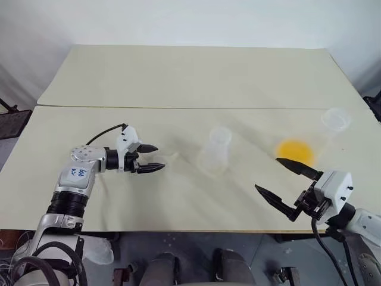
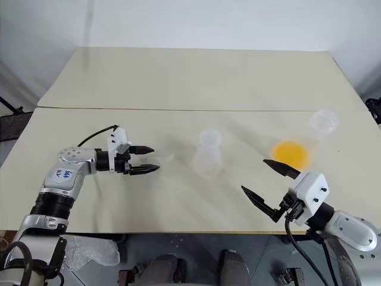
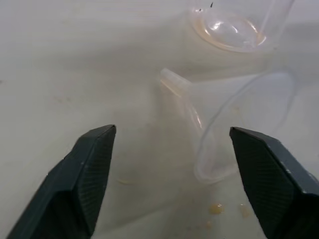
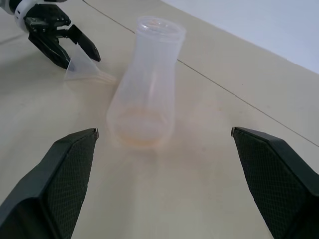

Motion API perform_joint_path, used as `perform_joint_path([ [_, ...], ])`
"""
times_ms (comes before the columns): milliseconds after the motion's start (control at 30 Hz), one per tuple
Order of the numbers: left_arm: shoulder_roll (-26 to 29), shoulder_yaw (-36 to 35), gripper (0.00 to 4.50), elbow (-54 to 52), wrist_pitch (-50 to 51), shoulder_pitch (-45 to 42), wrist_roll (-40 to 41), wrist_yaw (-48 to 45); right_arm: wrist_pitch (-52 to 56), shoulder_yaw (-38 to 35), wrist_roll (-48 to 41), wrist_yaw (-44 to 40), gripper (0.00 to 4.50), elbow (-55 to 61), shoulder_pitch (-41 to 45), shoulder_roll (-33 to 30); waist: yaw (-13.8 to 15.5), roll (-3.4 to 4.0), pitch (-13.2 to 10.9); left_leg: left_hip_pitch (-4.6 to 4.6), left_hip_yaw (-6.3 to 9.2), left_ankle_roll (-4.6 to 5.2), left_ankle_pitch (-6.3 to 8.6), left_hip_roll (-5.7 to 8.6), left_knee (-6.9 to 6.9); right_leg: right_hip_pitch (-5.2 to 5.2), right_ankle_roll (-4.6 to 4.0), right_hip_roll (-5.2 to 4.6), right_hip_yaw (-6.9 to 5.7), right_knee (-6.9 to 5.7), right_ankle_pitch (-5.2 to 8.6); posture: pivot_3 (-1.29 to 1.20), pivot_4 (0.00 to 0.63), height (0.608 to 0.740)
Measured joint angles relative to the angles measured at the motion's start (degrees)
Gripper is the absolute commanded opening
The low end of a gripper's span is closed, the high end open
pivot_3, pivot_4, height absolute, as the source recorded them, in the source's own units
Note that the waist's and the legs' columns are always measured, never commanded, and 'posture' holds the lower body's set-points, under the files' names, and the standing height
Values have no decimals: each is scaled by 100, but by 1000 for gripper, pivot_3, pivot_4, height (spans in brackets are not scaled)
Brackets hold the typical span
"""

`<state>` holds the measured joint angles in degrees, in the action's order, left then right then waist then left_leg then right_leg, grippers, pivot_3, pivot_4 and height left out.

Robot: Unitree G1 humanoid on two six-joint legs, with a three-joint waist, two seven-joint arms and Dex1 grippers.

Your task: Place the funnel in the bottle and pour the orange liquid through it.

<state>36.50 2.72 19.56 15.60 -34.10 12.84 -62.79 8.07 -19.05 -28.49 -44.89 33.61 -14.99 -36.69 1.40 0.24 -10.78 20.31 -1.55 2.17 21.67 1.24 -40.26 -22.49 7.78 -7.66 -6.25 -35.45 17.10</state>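
The clear funnel [image 3: 239, 114] lies on its side on the table, its spout toward the bottle. My left gripper [image 1: 159, 157] is open, its black fingers standing on either side of the funnel's wide mouth without pressing it. The bottle [image 1: 215, 152], a small clear conical flask, stands upright at the table's middle, a short way beyond the funnel. The orange liquid [image 1: 294, 152] is a round patch in the base of a larger clear flask [image 1: 335, 119] at the right. My right gripper [image 1: 268, 173] hangs open and empty just in front of that flask.
The cream table [image 1: 178, 202] meets a second table top behind along a seam [image 1: 178, 108]. Its front edge [image 1: 178, 231] runs just below both grippers. A few small orange drops [image 3: 217, 208] lie on the surface by the funnel's mouth.
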Motion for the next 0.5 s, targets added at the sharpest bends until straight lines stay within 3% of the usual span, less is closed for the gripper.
perform_joint_path([
  [300, 443, -449, 3703, -1627, 614, 888, 72, 735, 84, 11, -23, -151, 4500, -94, 214, -105, -4, 0, 0, -2, 2, 0, 0, -1, 4, 0, 0, -3, 7, 1, 0, 0, 150, 740],
  [500, 964, -1223, 3703, -3727, 2147, 2219, 1256, 640, 79, 25, -54, -416, 4500, -446, 344, -191, -26, 7, -3, -2, 19, -3, 2, -5, 12, 6, -2, -9, 35, 15, 1, 0, 150, 740],
])
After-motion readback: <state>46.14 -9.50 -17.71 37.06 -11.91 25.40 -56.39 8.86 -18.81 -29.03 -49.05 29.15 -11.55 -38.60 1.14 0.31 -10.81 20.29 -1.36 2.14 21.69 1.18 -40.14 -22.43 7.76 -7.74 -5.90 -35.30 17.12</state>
